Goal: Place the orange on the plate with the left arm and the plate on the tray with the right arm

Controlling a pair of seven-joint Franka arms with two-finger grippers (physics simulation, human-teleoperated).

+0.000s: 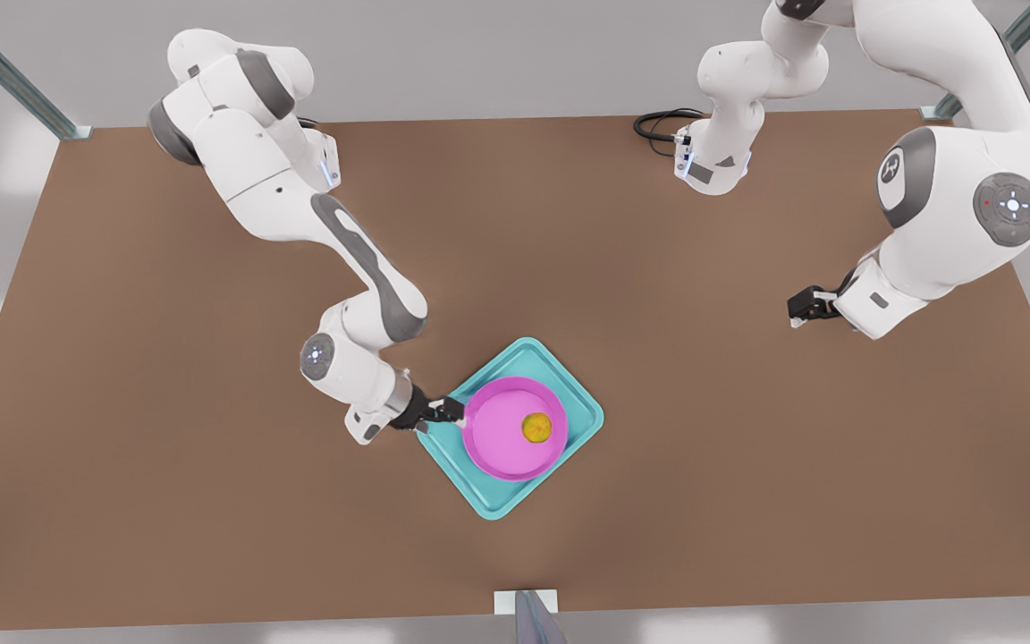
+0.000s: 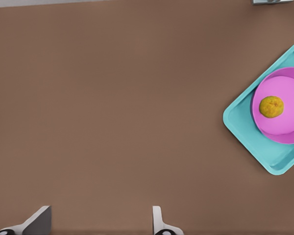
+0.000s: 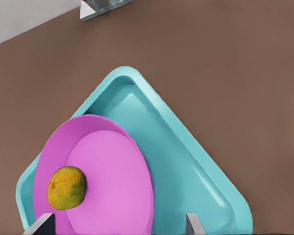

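Over the tray (image 1: 579, 413), my right claw (image 1: 449, 410) sits at the plate (image 1: 499, 438) rim's nine o'clock, fingers wide.
Orange (image 1: 536, 427) rests on plate, plate on tray; I should back straight off without nudging. Left claw (image 1: 798, 310) waits open, well apart.

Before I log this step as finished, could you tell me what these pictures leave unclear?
1. Whether the right gripper touches the plate: too small in the front view, fingertips cut by the right wrist view's edge.
2. The tray's far side: cut by the left wrist view's edge.
3. The tray's floor under the plate: covered.
The left gripper waits at the front view's right.
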